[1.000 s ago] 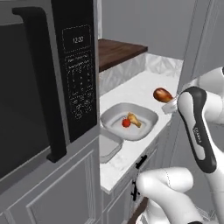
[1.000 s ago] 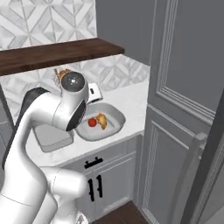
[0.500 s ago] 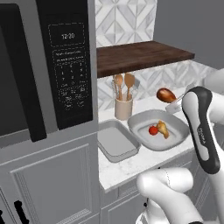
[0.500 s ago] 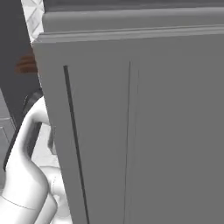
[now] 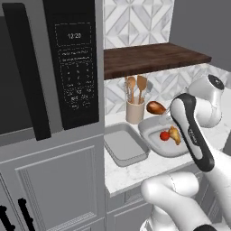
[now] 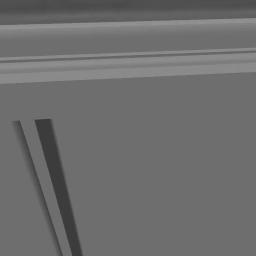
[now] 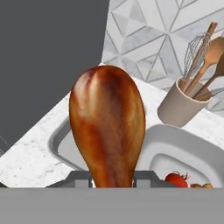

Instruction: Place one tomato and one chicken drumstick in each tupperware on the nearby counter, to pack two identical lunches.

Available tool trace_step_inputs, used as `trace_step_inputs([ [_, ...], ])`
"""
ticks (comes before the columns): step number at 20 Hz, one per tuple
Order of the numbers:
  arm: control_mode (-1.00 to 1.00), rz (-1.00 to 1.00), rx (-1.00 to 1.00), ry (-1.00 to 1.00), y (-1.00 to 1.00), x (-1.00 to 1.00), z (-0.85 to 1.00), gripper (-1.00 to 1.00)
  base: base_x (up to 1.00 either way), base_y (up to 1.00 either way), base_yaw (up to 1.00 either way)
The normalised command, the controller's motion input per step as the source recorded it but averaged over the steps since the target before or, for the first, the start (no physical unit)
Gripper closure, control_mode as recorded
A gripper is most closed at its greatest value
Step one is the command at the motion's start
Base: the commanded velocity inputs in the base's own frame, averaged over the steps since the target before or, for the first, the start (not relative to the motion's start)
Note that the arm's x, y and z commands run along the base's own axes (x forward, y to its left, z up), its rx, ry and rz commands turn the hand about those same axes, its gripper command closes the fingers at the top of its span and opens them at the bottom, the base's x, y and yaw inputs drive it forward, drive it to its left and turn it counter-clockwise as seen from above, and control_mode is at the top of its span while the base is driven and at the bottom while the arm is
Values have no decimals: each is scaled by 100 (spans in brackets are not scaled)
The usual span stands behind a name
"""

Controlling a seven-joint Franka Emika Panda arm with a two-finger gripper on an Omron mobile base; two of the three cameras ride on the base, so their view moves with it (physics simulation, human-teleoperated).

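- Tupperware first: since a second ago the base has driven along the run of grey cabinets, so the left base view now looks squarely at the counter (image 5: 135,173) instead of skimming it from the side; the trays themselves have not shifted.
- Right base view has swung onto a flat grey cabinet panel (image 6: 150,165) and now tells nothing about the worktop.
- Wider, rounder tray (image 5: 155,127) already holds a tomato (image 5: 165,135) and a yellow-brown drumstick (image 5: 175,135) lying just beside each other, so by my reading one lunch is packed.
- Narrower rectangular tray (image 5: 121,145) sits just beside it, toward the black microwave (image 5: 72,72), and is bare grey inside; I judge this to be where the carried piece belongs, with a tomato still to follow.
- Gripper (image 7: 113,178) has its jaws closed on a second chicken drumstick (image 5: 156,108), held in the air over the rounder tray's rim near the beige utensil crock (image 5: 135,111).
- In the hand view that drumstick (image 7: 107,124) stands upright from the fingertips, thick end up, glossy and red-brown with a darker streak down its middle and paler orange flanks, the narrow end hidden between the jaws.
- Both trays are shallow, matte grey, with rounded corners and raised rims.
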Motion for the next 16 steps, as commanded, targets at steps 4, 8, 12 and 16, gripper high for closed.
trace_step_inputs([
  [4,-100,0,-5,-2,19,17,-62,100,0,0,0],
  [8,-100,0,-1,0,19,19,-64,100,0,0,0],
  [12,-100,0,4,0,5,20,-58,100,0,0,0],
  [16,-100,0,0,9,21,34,-41,100,0,0,0],
])
